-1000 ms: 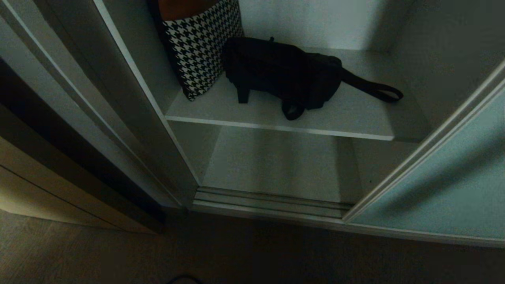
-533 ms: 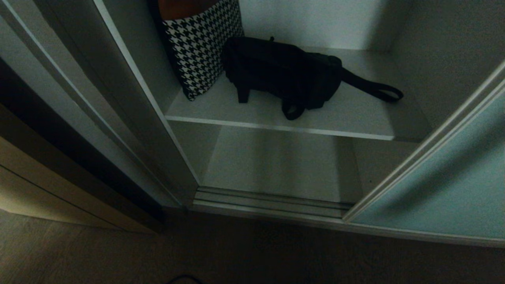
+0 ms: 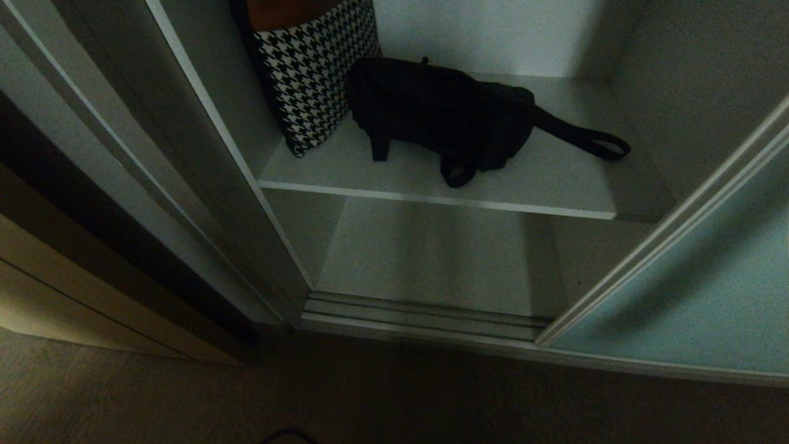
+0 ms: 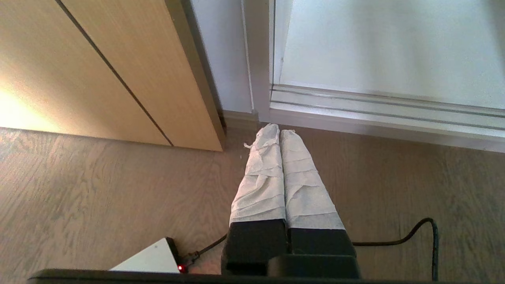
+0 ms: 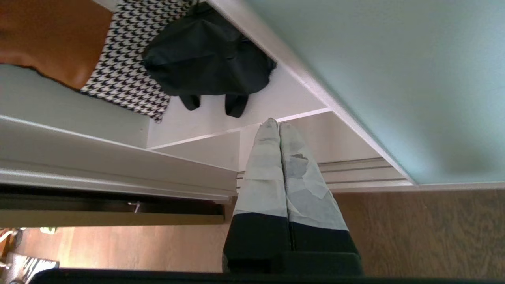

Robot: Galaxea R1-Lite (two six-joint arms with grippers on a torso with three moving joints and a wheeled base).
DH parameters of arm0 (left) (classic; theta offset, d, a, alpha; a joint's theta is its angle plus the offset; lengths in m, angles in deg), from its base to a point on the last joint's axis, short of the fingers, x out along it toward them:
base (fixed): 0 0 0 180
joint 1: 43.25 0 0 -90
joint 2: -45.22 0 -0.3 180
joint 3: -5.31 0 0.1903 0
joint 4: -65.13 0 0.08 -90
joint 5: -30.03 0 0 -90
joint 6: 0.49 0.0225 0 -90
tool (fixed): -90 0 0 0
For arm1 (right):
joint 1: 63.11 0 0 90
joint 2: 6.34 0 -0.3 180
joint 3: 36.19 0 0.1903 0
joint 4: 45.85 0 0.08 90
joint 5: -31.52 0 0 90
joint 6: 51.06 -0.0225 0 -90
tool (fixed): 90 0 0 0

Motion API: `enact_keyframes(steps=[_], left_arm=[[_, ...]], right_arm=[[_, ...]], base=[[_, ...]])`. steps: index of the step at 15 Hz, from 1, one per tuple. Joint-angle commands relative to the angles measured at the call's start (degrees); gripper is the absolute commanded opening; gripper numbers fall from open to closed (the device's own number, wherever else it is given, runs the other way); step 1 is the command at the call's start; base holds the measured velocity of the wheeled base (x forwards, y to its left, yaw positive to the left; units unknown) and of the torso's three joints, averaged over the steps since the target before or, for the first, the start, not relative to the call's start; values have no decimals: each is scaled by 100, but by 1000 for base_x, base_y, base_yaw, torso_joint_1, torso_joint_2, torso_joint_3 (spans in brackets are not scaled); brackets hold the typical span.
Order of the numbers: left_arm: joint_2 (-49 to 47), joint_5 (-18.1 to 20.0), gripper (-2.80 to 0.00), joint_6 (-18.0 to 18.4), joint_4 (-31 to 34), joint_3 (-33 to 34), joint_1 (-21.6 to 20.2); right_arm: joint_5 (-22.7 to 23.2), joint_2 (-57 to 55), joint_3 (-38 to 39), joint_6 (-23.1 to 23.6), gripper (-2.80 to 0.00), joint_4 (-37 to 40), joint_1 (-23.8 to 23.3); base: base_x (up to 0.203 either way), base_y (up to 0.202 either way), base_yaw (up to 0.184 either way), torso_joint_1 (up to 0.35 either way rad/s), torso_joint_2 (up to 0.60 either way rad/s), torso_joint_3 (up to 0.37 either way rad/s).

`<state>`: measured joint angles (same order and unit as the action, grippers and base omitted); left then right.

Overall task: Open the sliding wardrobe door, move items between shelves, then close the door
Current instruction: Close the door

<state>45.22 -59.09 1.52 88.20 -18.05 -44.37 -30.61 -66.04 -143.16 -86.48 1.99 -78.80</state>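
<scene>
Right now I see the sliding wardrobe door [image 3: 696, 296] slid open rightward, the black bag [image 3: 444, 117] on the upper shelf [image 3: 542, 185] touching a houndstooth cushion [image 3: 311, 74]; right gripper [image 5: 275, 123] and left gripper [image 4: 275, 128] both pressed closed, empty.

In the head view neither arm shows. The sliding wardrobe door [image 3: 696, 290] runs off the frame at 3 o'clock, so its far side is unseen. The houndstooth cushion [image 3: 311, 74] and the brown thing [image 3: 286, 11] behind it are cut off at 12 o'clock; what the brown thing is cannot be told. The black bag [image 3: 441, 114] is too dark there to make out fittings. In the right wrist view the door frame hides the bag's strap side.
</scene>
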Motion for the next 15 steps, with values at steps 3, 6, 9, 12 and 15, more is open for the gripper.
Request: enact_keyframes(steps=[3,6,9,12,15], left_arm=[[-9,0,-280,2,3,0,-10],[-9,0,-280,1,-5,0,-5],[-9,0,-280,9,-5,0,-10],[-9,0,-280,1,-5,0,-2],[-9,0,-280,8,-5,0,-10]], right_arm=[[26,-234,79,-36,-280,-283,-133],[26,-406,107,-44,-280,-423,-128],[26,-461,200,-27,-280,-533,-88],[17,-572,321,-45,-280,-871,-83],[17,-622,327,-36,-280,-936,-92]], base=[[0,0,0,0,0,0],[0,0,0,0,0,0],[0,0,0,0,0,0],[0,0,0,0,0,0],[0,0,0,0,0,0]])
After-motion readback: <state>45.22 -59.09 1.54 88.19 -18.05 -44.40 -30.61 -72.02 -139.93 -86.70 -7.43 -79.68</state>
